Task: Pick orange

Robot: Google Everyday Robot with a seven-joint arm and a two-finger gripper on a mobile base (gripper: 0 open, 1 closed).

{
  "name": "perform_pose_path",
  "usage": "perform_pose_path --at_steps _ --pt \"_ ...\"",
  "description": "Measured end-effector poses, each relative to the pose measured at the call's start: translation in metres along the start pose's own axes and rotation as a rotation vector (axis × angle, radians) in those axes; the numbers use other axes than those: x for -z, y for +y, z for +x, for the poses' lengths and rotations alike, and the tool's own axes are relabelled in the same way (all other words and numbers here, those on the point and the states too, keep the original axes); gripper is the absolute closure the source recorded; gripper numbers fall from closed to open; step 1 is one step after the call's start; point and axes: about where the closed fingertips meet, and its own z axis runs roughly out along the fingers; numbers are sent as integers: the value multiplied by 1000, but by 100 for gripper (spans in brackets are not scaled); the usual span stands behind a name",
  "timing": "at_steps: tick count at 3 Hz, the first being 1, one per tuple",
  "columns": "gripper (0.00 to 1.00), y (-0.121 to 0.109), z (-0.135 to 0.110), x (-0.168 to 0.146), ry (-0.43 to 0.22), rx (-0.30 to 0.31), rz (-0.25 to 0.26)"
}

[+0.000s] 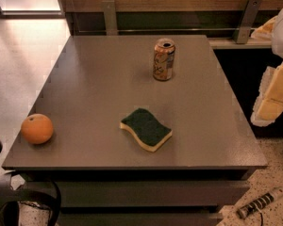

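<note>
The orange [37, 128] is round with a small dark stem spot on top. It sits on the grey table [108, 79] near its front left corner, close to the left edge. My gripper [273, 95], white with yellowish pads, hangs at the far right of the view, beyond the table's right edge and far from the orange. It holds nothing that I can see.
An opened orange-patterned soda can [163, 59] stands upright at the back middle of the table. A green and yellow sponge [146, 129] lies near the front middle. A dark curved object [19, 201] is at the lower left. A striped tool [262, 204] lies on the floor at the lower right.
</note>
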Motion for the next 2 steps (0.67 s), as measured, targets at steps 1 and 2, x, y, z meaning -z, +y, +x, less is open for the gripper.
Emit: perform_pose_path --at_steps 1,2 --pt "0 0 0 0 0 0 0" --pt "0 3 -6 0 -45 4 -16"
